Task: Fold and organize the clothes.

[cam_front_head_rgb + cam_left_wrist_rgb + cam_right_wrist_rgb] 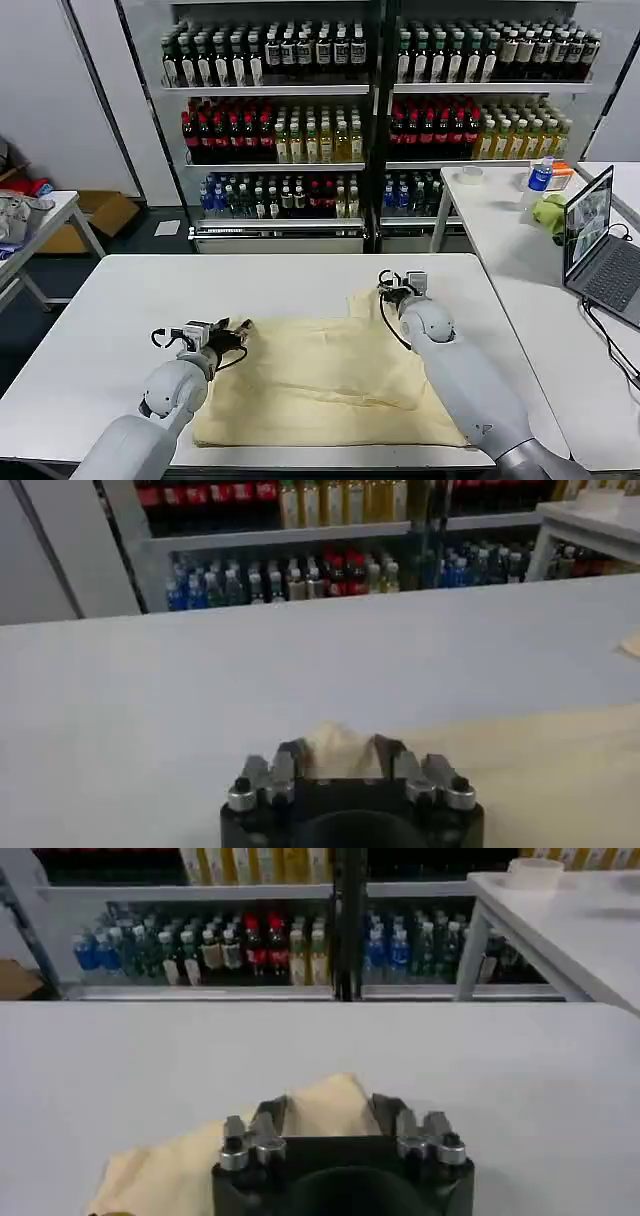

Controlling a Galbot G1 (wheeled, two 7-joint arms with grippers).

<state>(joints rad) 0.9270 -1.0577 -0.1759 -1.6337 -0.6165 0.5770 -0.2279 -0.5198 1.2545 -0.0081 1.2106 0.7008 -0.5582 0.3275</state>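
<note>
Lying flat, T-shirt (320, 385) long axis crosswise; left gripper (236, 333), right gripper (390, 290) jaws pinching far corners.

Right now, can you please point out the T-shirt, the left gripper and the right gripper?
T-shirt (330, 380): head view, middle of the flat cloth.
Left gripper (238, 330): head view, between fingertips at the shirt's edge.
Right gripper (385, 290): head view, between fingertips at the shirt's corner.

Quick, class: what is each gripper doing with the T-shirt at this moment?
Left gripper: shut on a corner of the T-shirt.
Right gripper: shut on another corner of the T-shirt.
</note>
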